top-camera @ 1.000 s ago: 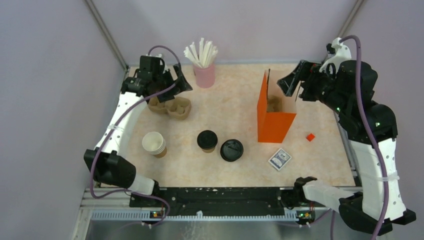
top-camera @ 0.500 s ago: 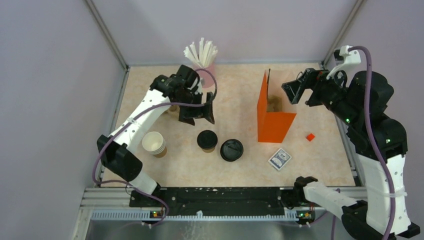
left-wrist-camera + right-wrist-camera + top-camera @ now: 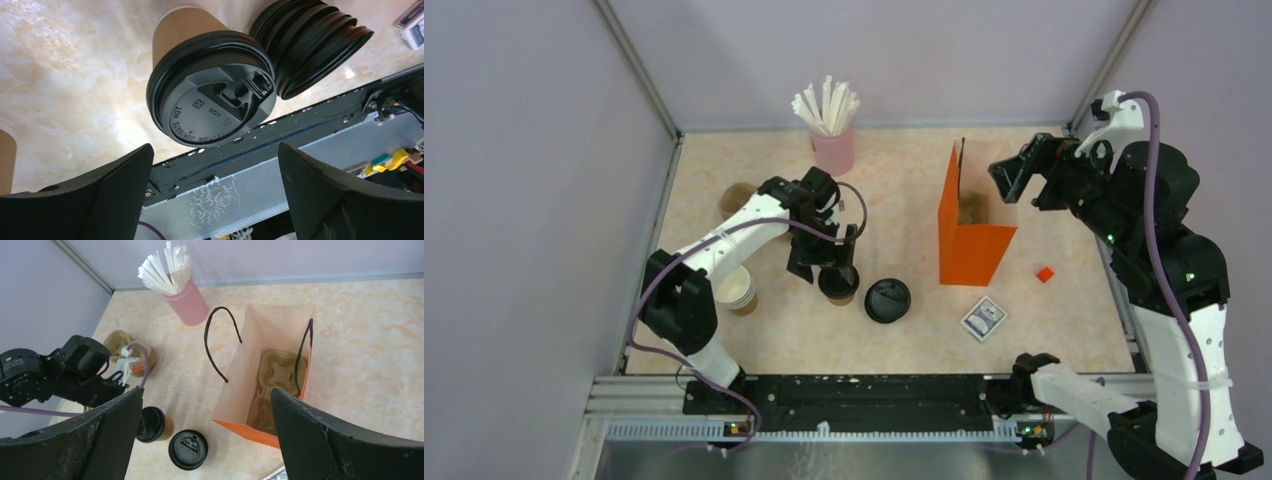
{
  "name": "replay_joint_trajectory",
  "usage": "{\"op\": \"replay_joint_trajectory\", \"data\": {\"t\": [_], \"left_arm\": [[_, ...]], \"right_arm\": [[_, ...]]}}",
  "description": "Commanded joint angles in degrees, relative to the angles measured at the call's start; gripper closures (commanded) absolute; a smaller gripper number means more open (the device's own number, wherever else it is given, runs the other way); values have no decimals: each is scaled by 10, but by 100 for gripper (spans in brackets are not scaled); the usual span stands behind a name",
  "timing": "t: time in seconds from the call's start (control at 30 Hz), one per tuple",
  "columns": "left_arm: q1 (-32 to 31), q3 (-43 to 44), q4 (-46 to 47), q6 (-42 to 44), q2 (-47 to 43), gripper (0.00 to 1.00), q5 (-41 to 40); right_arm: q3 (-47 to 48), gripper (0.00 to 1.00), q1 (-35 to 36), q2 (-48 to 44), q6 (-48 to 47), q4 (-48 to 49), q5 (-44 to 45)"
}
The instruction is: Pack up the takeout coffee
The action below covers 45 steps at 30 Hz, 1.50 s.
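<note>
Left end effector at takeout coffee

Your takeout coffee is that small brown kraft paper cup with the round black plastic sip lid. It's standing upright, lid seated all the way round, and the raised lettering and sip opening are easy to read. It sits just ahead of your left claw, lined up with the gap between the spread fingers.

Pink holder of white straws at the bench's far edge. Orange bag upright, right of centre, pulp carrier inside. Near the middle of the front: stack of black lids. Toward the near-right corner: card pack, red block. Lidless cup and second carrier by the left edge
</note>
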Motion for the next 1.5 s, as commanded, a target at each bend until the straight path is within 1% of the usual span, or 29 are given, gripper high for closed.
{"op": "replay_joint_trajectory", "data": {"t": [0.0, 0.27, 0.5, 0.77, 0.97, 1.07, 1.23, 1.27, 1.33, 1.4, 1.47], "left_arm": [[0, -19, 39, 28, -4, 1, -27], [-8, -34, 66, 47, 5, 6, -40], [-23, -27, 87, 48, 24, 11, -51], [-26, -23, 121, 46, 27, 24, -69], [-26, -10, 141, 27, 22, 27, -63], [-26, -18, 153, 31, 18, 27, -64], [-26, -30, 135, 39, 8, 27, -66], [-25, -34, 127, 37, 3, 25, -66], [-25, -42, 118, 38, -14, 14, -62], [-26, -47, 112, 42, -34, 6, -62], [-25, -42, 108, 43, -46, 2, -56]], "right_arm": [[-6, 4, -3, -10, 28, 17, 21], [-4, 4, -3, -11, 38, 11, 28], [2, 4, -3, -9, 27, 1, 33], [-6, 4, -3, -18, 22, -10, 33], [17, 1, -3, 6, 10, -45, 17], [12, 1, -3, 3, 13, -39, 20], [-10, 1, -2, -11, 29, -34, 21], [-13, 1, -3, -12, 30, -35, 18], [-15, 1, -3, -12, 27, -36, 15], [-20, 1, -2, -11, 17, -34, 9], [-12, 1, -3, -2, 5, -42, 2]]}}
